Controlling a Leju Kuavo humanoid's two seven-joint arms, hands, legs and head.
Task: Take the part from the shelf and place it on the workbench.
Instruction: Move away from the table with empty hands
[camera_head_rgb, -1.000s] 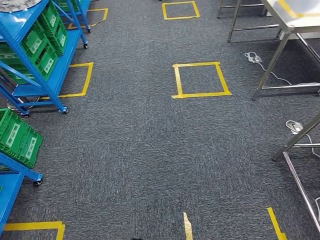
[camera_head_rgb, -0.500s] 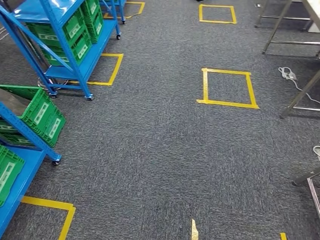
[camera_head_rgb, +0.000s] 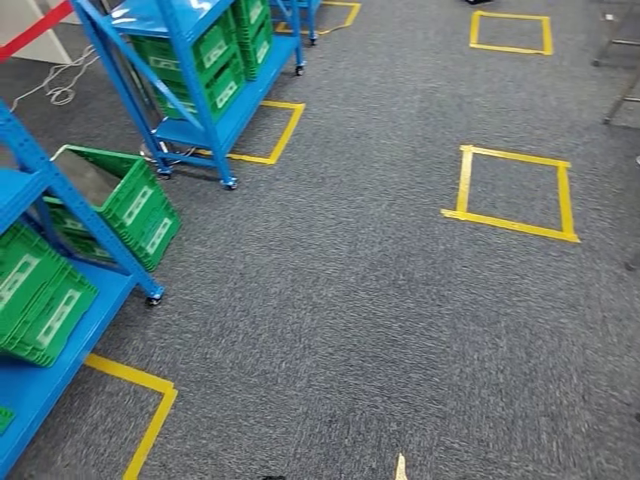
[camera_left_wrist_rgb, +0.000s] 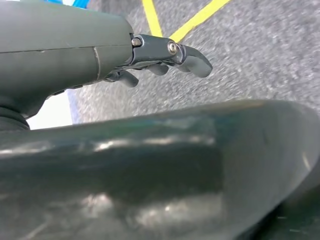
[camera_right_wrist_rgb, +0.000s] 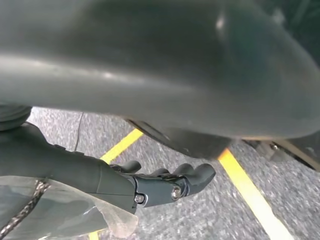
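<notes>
Part's place I cannot tell; green crates (camera_head_rgb: 140, 205) are sitting on the blue shelf (camera_head_rgb: 189, 75), upper left. Left hand (camera_left_wrist_rgb: 166, 55) and right hand (camera_right_wrist_rgb: 166, 185) are hanging, fingers loosely extended, holding nothing.

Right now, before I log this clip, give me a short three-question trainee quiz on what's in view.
1. True or false: the left hand holds a part.
2. In the head view, the blue shelves stand on which side? A left, B right, C centre.
3. Fill in: the crates on the shelves are ___.
Key: 1 false; 2 A; 3 green.
</notes>
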